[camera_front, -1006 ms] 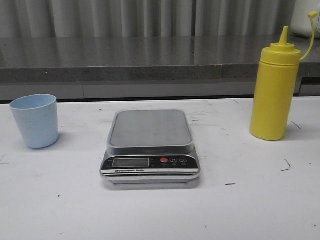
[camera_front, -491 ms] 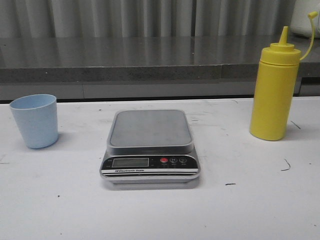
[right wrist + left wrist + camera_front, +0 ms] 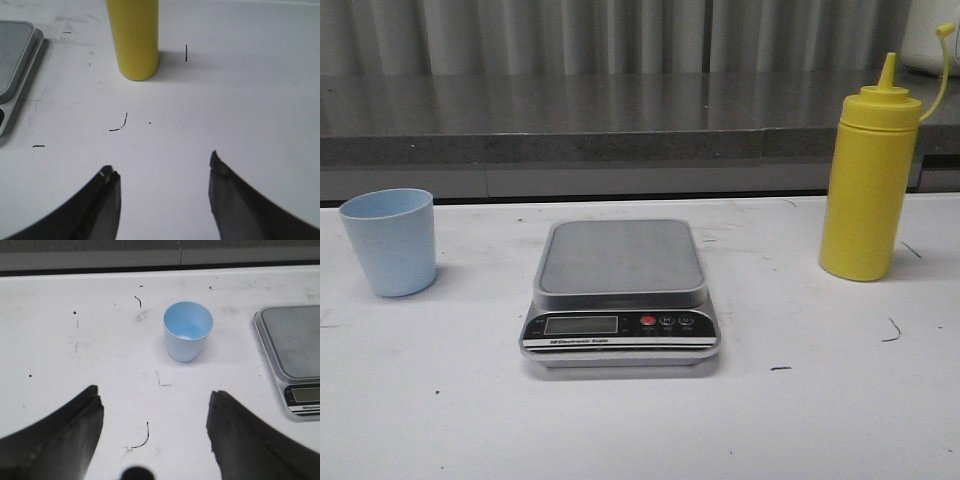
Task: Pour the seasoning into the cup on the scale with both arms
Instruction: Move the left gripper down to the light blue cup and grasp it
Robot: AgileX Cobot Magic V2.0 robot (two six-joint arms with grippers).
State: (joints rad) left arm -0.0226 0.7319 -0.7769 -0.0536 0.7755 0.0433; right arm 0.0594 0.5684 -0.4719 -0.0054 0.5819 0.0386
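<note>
The pale blue cup [image 3: 390, 242] stands upright on the white table at the left, apart from the scale [image 3: 620, 292] in the middle, whose grey platform is bare. The yellow seasoning bottle [image 3: 870, 180] stands upright at the right, nozzle up, cap hanging on its tether. Neither arm shows in the front view. In the left wrist view my left gripper [image 3: 155, 395] is open and empty, with the cup [image 3: 187, 331] ahead of it and the scale [image 3: 295, 355] to one side. In the right wrist view my right gripper [image 3: 162, 167] is open and empty, short of the bottle [image 3: 134, 37].
A grey stone ledge [image 3: 620, 125] and a corrugated wall run behind the table. The white table [image 3: 800, 400] has small black pen marks on it. The scale's edge [image 3: 15, 65] shows in the right wrist view.
</note>
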